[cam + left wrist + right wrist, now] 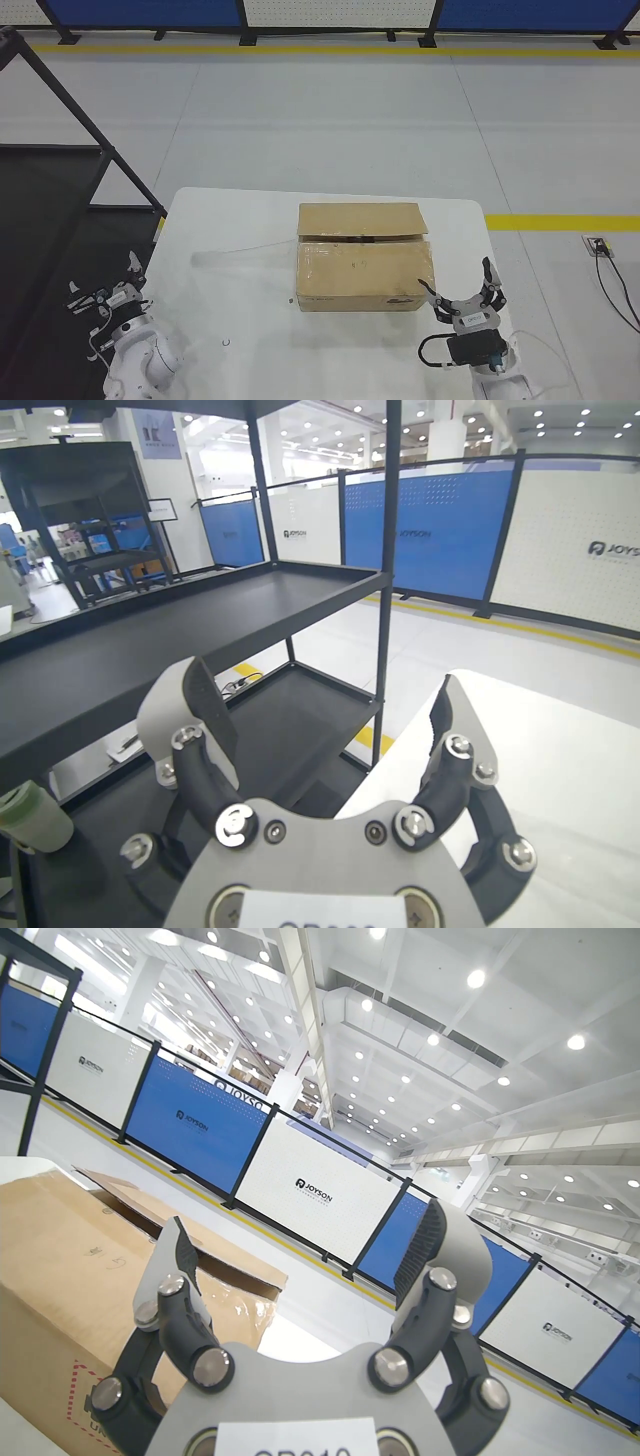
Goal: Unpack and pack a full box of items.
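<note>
At the middle of the white tabletop (230, 260), a brown cardboard box (363, 265) is sitting with its far flap open. The right end effector (305, 1215) is hovering open and empty beside its near right corner. The left end effector (322, 680) is gaping empty at the tabletop's left edge.

Pale floor (330, 120) with yellow lines (560, 222), blue-and-white fence panels (430, 535), black shelving rack (200, 615).

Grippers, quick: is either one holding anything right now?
Left gripper: open, holding nothing.
Right gripper: open, holding nothing.
</note>
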You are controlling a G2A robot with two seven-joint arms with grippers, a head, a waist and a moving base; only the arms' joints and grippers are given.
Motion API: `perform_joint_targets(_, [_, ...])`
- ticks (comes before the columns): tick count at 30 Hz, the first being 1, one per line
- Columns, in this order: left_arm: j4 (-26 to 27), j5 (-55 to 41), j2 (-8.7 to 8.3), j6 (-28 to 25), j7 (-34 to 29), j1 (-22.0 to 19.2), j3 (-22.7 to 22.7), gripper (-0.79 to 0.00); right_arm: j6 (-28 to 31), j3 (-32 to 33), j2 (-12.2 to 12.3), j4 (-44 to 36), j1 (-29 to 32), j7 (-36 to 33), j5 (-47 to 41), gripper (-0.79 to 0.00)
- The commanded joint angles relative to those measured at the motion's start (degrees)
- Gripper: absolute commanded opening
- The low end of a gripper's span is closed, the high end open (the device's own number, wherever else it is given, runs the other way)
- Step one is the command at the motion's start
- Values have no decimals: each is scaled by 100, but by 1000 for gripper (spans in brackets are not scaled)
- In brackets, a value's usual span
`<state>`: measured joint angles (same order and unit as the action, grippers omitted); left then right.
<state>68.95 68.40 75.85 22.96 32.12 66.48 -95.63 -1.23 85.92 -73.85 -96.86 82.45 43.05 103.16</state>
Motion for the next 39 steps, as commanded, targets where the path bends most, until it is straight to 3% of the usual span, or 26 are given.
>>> perform_joint_targets(1, [471,1,-33,-592,-270,297,-40,0,157,92,27,-34,56,-81,82,0])
perform_joint_targets(13, [624,-152,-36,-857,-578,392,-60,0,254,67,27,-43,73,-179,35,0])
perform_joint_targets(16, [815,-289,-43,-1013,-875,442,-118,0,699,108,39,-88,-33,-608,-306,0])
perform_joint_targets(21, [1479,-646,-77,-1667,-1575,646,-248,0,2334,446,112,3,-351,-1462,-1549,0])
perform_joint_targets(28, [2330,-906,-151,-2773,-2330,960,-391,0,4113,899,255,270,-874,-3093,-2846,0])
perform_joint_targets(32, [2662,-982,-195,-3421,-2655,1119,-418,0,4573,1026,310,449,-1111,-3894,-3691,0])
perform_joint_targets(37, [2988,-1032,-244,-3866,-3218,1248,-429,0,4952,1136,384,709,-1367,-4745,-4789,0])
perform_joint_targets(39, [3024,-963,-255,-3897,-3319,1257,-444,0,4380,1292,400,767,-1443,-5001,-5037,0])
